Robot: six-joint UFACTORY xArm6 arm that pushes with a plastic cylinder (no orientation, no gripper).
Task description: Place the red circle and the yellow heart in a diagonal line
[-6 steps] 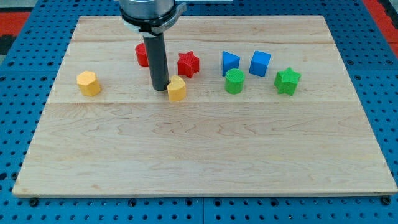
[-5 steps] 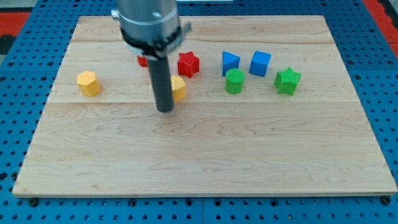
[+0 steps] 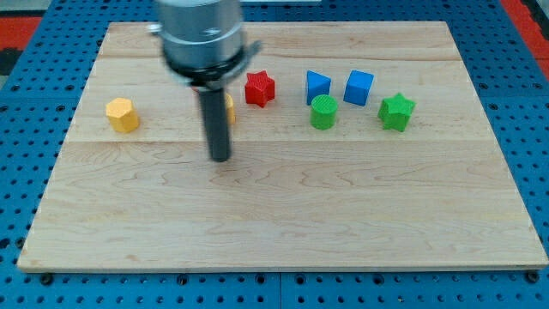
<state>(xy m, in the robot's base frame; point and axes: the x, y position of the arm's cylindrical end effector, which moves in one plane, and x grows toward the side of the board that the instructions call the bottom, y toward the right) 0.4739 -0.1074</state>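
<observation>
My tip rests on the board, below and slightly left of the yellow heart. Only the heart's right edge shows from behind the rod. The red circle does not show; the arm's body covers the place where it stood. The red star lies just right of the arm, up and right of the heart.
A yellow hexagon lies at the view's left. Two blue blocks, a green circle and a green star lie to the right. The wooden board sits on a blue pegboard.
My tip has moved from beside the heart toward the view's bottom. The yellow heart now shows a little higher and further left. The red circle has gone out of sight behind the arm.
</observation>
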